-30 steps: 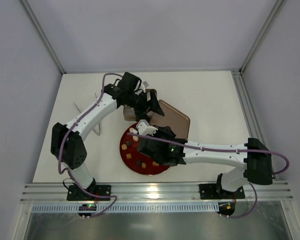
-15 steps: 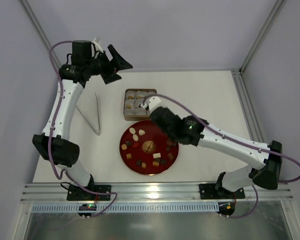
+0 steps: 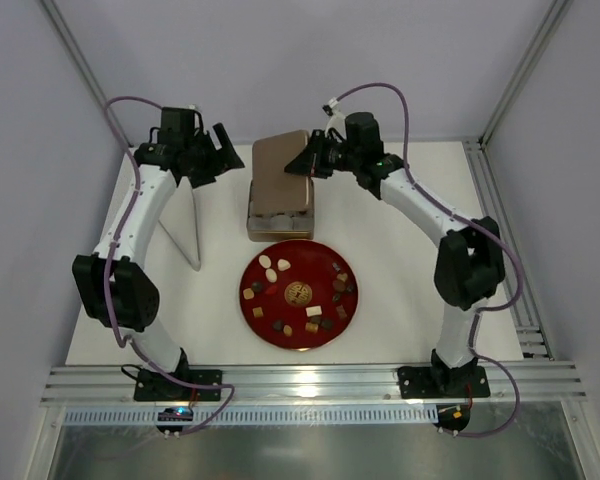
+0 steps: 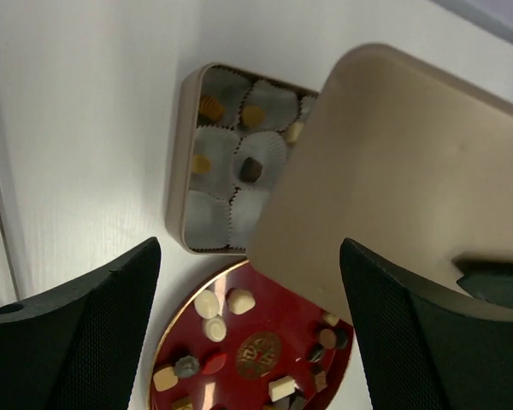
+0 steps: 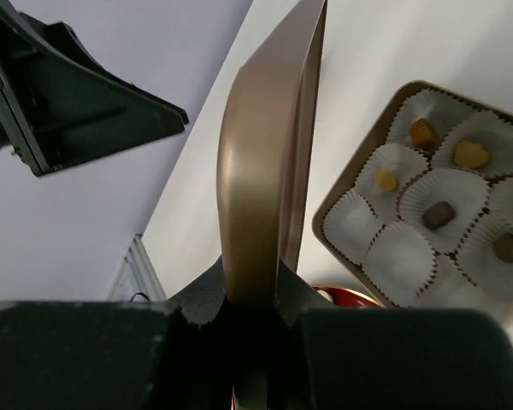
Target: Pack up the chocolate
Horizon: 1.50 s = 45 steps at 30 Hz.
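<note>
roughly: left gripper (image 3: 212,152) sits left of the tin (image 4: 178,162), jaws wide and empty, seemingly kept clear of the lid. tin holds a few pieces of chocolate (image 4: 250,168) in paper cups (image 4: 207,218); more lie on the red plate (image 4: 278,316) just nearer than the tin. lid (image 3: 280,165) tilts over the tin, pinched by its edge in the right gripper (image 3: 313,160), probably for closing

The tin (image 3: 278,226) lies behind the plate (image 3: 311,262) holding the chocolate (image 3: 274,264), lid (image 3: 282,165) above it, tongs (image 3: 195,240) to its left.
</note>
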Available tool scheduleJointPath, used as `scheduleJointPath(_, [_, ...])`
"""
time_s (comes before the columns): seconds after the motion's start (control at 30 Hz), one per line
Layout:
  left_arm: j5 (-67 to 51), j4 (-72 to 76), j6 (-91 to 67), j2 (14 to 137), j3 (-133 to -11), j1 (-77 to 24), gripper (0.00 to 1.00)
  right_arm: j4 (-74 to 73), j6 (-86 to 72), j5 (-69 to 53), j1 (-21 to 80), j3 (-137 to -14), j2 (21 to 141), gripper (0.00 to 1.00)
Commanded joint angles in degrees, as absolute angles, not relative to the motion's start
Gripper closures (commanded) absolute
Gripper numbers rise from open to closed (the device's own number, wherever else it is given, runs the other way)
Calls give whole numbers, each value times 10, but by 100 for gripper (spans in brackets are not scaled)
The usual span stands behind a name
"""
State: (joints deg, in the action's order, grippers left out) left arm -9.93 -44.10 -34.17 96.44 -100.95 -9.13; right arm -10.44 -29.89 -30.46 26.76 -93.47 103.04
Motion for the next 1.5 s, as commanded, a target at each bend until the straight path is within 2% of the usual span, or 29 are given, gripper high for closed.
scheduleJointPath(0.0, [-80,-389,-300,980,-979,-91,17,60,-463,-428,262,-982,1098,96])
scheduleJointPath(0.17, [-86,-358,-293,1000,-954,-87,16,249,-607,-462,251,-983,1198,96])
scheduleJointPath(0.37, [-85,-357,-286,1044,-962,-83,17,315,-670,-486,233,-980,1261,96])
scheduleJointPath(1.47, [-124,-312,-287,1108,-922,-84,18,296,-690,-548,201,-968,1346,96])
